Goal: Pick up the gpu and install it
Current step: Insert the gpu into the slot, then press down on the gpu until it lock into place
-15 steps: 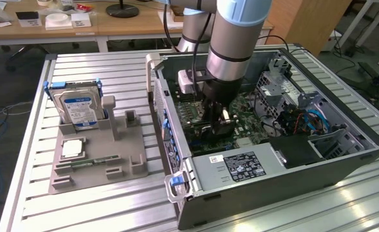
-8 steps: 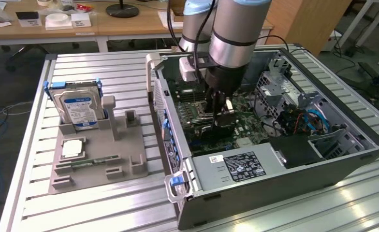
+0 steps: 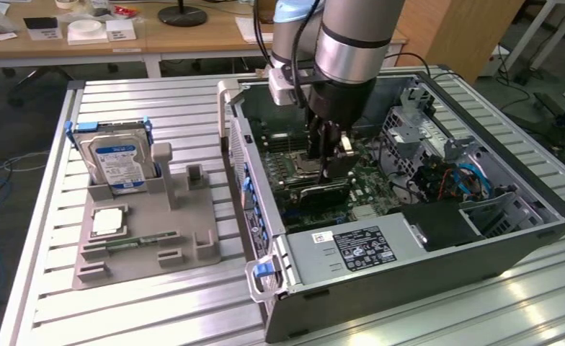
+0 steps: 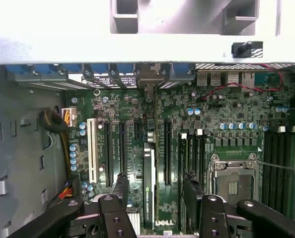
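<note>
The gripper [image 3: 328, 157] hangs inside the open computer case [image 3: 513, 238], pointing down at the motherboard [image 4: 227, 119]. Its jaws stand wide apart. In the wrist view the two dark fingers [image 4: 121, 187] flank a thin card that stands on edge between them without either finger touching it. That card is the gpu [image 4: 147, 173]. It sits upright in a long slot on the board, running parallel to the neighbouring black slots, with a white slot [image 4: 92, 148] further off to one side and the metal processor socket [image 4: 233, 178] to the other.

In the exterior view the gpu [image 3: 313, 193] shows as a dark strip right under the gripper, at about six o'clock of the fingertips. The arm [image 3: 354, 43] rises from the gripper toward twelve o'clock. The power supply [image 3: 359, 249] with its black label lies at five o'clock of the gripper, at the near end of the case.

At nine o'clock of the case, on the exterior view's left, a grey holder tray [image 3: 138, 259] rests on the ribbed metal tabletop [image 3: 167, 101]. A silver hard drive [image 3: 119, 162] with a blue label stands upright at the tray's far end. A square processor chip [image 3: 107, 220] lies flat nearer the front, and a slim green memory stick [image 3: 143, 241] lies just beside it at four o'clock.
</note>
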You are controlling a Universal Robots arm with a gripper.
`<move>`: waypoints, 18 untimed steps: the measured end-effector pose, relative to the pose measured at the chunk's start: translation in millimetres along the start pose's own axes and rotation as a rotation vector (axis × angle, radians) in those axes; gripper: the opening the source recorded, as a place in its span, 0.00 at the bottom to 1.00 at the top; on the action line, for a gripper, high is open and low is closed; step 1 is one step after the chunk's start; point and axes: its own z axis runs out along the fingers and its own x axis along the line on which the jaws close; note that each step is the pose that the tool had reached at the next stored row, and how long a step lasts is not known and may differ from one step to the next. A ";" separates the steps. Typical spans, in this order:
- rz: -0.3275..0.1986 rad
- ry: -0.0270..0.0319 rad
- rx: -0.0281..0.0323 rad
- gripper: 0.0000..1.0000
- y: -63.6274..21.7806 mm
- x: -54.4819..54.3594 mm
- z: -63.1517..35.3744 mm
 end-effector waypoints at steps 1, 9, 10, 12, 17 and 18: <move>0.000 0.0001 0.0000 0.58 0.0 -0.1 -2.0; 0.000 0.0000 0.0000 0.58 -0.1 -0.2 -5.9; 0.000 0.0000 0.0000 0.58 -0.1 -0.2 -5.9; 0.000 0.0000 0.0000 0.58 -0.1 -0.2 -5.9; 0.000 0.0000 0.0000 0.58 -0.1 -0.2 -5.9; 0.000 0.0000 0.0000 0.58 -0.1 -0.2 -5.9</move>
